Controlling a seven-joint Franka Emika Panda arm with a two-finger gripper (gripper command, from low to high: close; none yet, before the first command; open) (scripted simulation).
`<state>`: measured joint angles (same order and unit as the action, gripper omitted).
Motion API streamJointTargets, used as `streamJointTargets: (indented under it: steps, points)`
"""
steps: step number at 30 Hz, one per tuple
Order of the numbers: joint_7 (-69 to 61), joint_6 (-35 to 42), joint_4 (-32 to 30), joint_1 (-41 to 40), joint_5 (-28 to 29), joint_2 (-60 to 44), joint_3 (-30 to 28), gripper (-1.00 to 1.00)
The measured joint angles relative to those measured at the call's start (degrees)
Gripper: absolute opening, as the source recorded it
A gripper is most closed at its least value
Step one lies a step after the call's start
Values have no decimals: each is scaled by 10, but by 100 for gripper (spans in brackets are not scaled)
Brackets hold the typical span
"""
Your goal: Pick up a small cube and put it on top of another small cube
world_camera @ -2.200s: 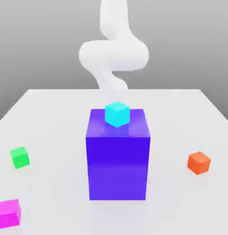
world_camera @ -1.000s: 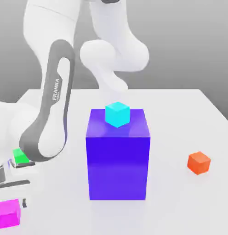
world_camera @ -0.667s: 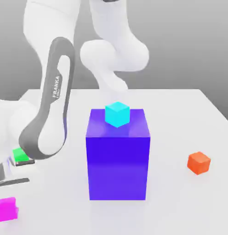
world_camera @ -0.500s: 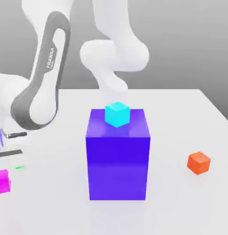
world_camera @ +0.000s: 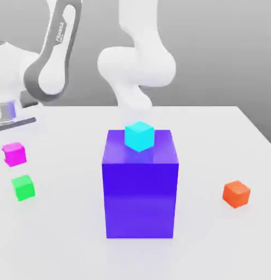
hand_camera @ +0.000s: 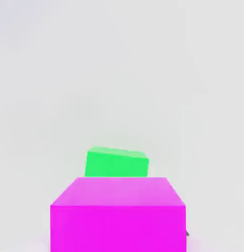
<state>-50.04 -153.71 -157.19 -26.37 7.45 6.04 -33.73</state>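
- The white Franka arm (world_camera: 53, 60) enters at the exterior view's upper left, its grey-banded link slanting down and to the left toward the wrist at the picture's left edge.
- A second thick white section of the arm (world_camera: 136, 65) rises behind the big blue-purple block (world_camera: 139, 186), curling in a bend above the table's far side.
- The hand sits at the exterior view's far left edge, with a dark flat bar beneath it just above the pink cube; the wrist points downward.
- The gripper (world_camera: 13, 146) is closed tight on the small magenta-pink cube (world_camera: 14, 153), which hangs clear of the white table (world_camera: 214, 246), lifted above the surface.
- In the hand view the pink cube (hand_camera: 118, 214) looms large and close, with the green small cube (hand_camera: 117, 162) visible beyond it on the table.
- In the exterior view the green cube (world_camera: 23, 187) rests on the table just below the held pink cube, the two apart from one another.
- A cyan small cube (world_camera: 139, 135) sits on top of the blue-purple block, near its middle.
- The orange small cube (world_camera: 236, 193) lies on the table at the exterior view's right, well apart from the block and the arm.
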Motion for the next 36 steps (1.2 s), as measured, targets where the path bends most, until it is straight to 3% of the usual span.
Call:
streamJointTargets:
  steps: [14, 25, 35, 36]
  points:
    - [-36, -40, 4, 11, -51, -26, -3, -100]
    - [-107, -74, 5, 24, -150, -81, 5, -100]
    - [-177, -104, 8, 4, -246, -150, 50, -100]
    - [-181, -106, 8, 2, -252, -157, 54, 100]
